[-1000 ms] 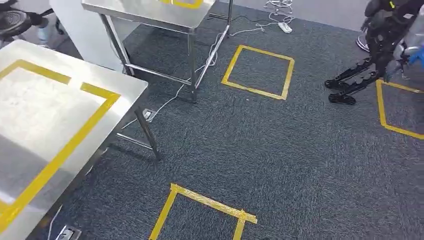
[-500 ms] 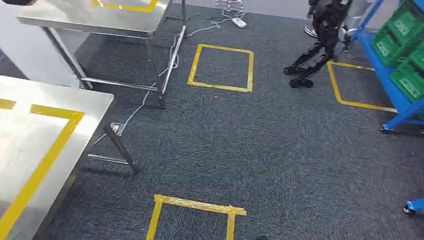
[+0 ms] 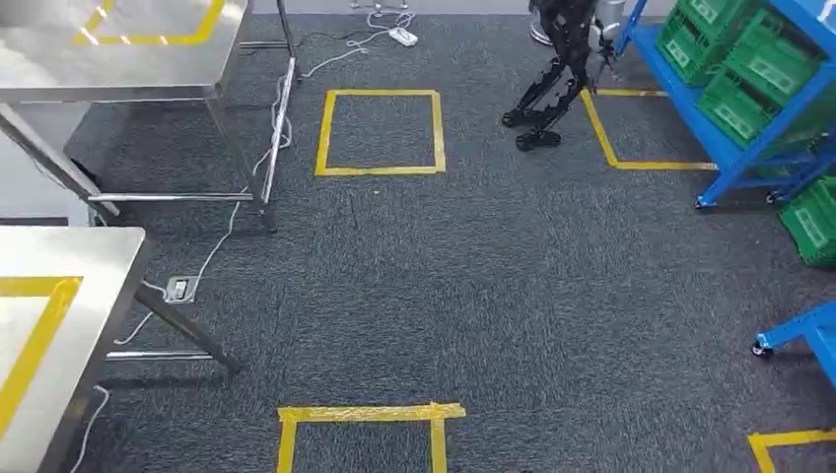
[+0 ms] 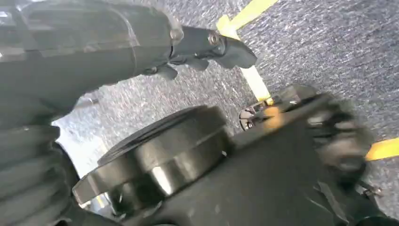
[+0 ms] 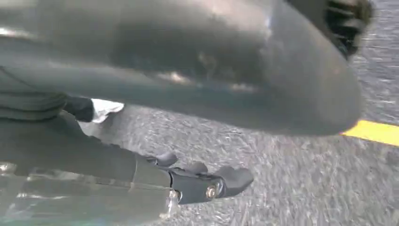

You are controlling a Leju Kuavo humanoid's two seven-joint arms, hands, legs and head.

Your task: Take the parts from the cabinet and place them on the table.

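Parts presumably sit in green bins (image 3: 754,84) on the blue cabinet (image 3: 725,163), likely light; grasp bin rims. Left hand (image 4: 207,44) and right hand (image 5: 202,181) hang empty, fingers apart.

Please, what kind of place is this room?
Probably a robot test lab or workshop: yellow tape squares mark standing spots on the grey carpet, steel tables stand at the left, and a blue rack holds green bins.

We've got dark grey carpet (image 3: 513,296) marked with yellow tape squares (image 3: 380,133), a steel bench (image 3: 128,59) and loose white cables (image 3: 246,197).
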